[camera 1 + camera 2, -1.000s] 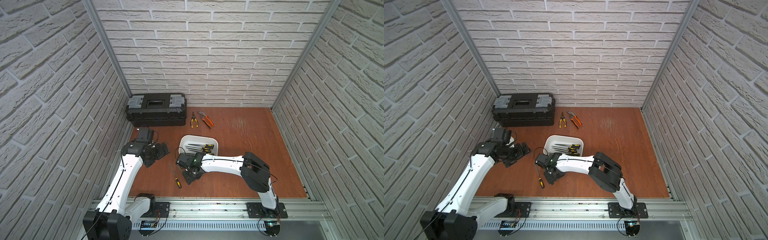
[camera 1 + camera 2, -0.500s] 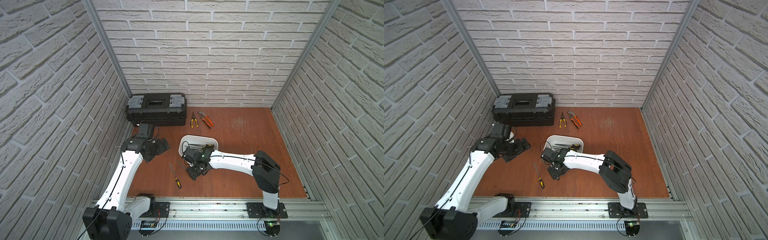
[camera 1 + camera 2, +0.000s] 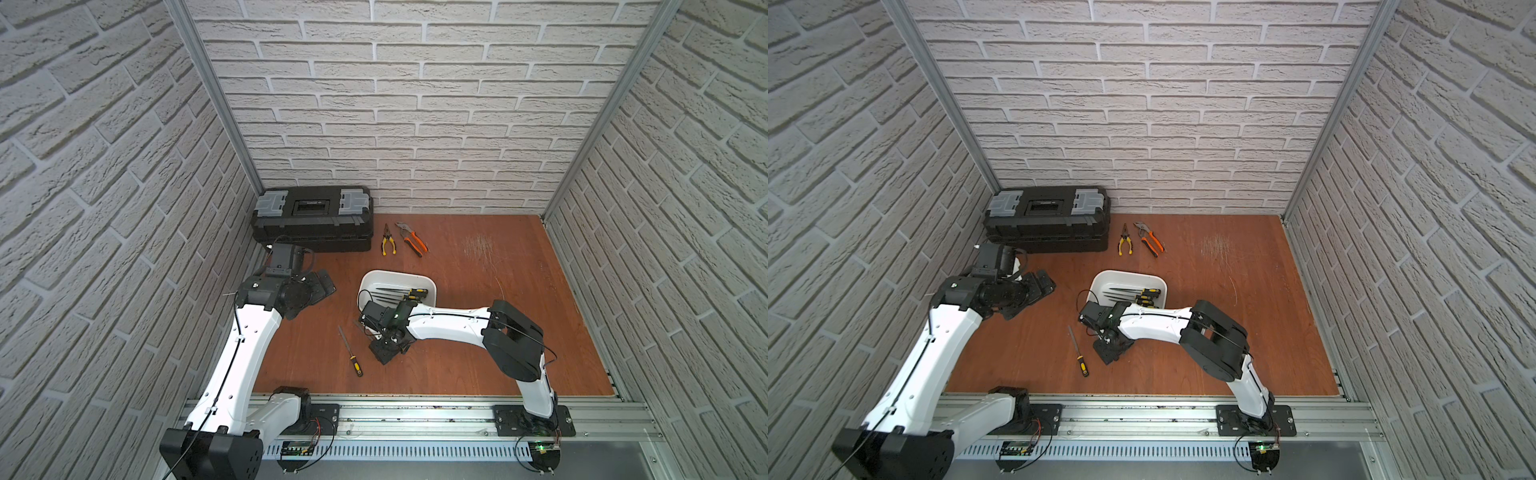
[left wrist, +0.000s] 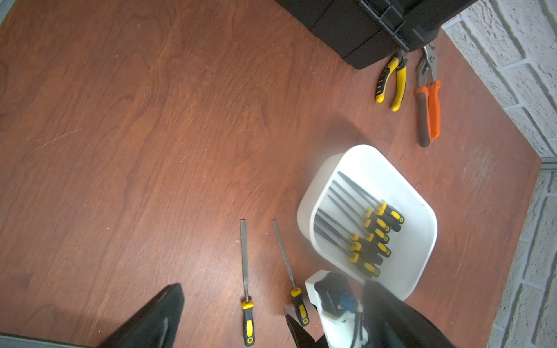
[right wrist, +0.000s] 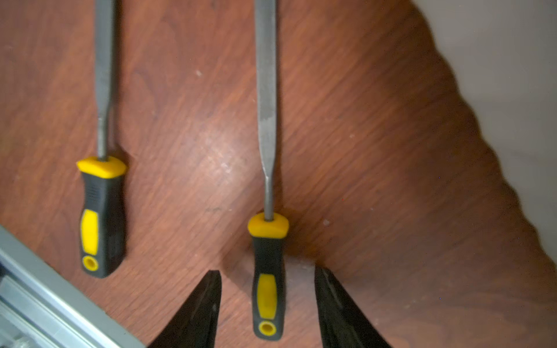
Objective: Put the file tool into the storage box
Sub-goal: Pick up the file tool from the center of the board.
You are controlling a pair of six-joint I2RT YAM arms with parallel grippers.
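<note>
The file tool (image 5: 266,99) lies flat on the wooden table (image 3: 478,332), outside the storage box (image 3: 397,275) and near the side of the box that faces the robot's rail. Its yellow-and-black handle is pointed towards that rail. The right gripper (image 5: 267,271) is positioned low over the handle with its jaws released. One black finger (image 5: 205,310) is seen on each side, and a strip of bare table is left between each finger and the handle, so nothing is grasped. In both top views the file tool is largely hidden beneath the right wrist.

A second file (image 3: 355,365) of the same kind is laid roughly parallel to it, a little further to the left, and is touched by neither the tool nor the gripper. Inside the white box a row of like files (image 4: 361,229) is gathered, with all handles turned the same way.

The left gripper (image 3: 322,286) is held above the table near the black toolbox (image 3: 311,220), well apart from the loose files. Its jaws are spread wide and nothing is held between them. Two pairs of pliers — one yellow-handled (image 3: 388,245), one orange-handled (image 3: 413,243) — are laid side by side next to the toolbox, close to the back wall.
</note>
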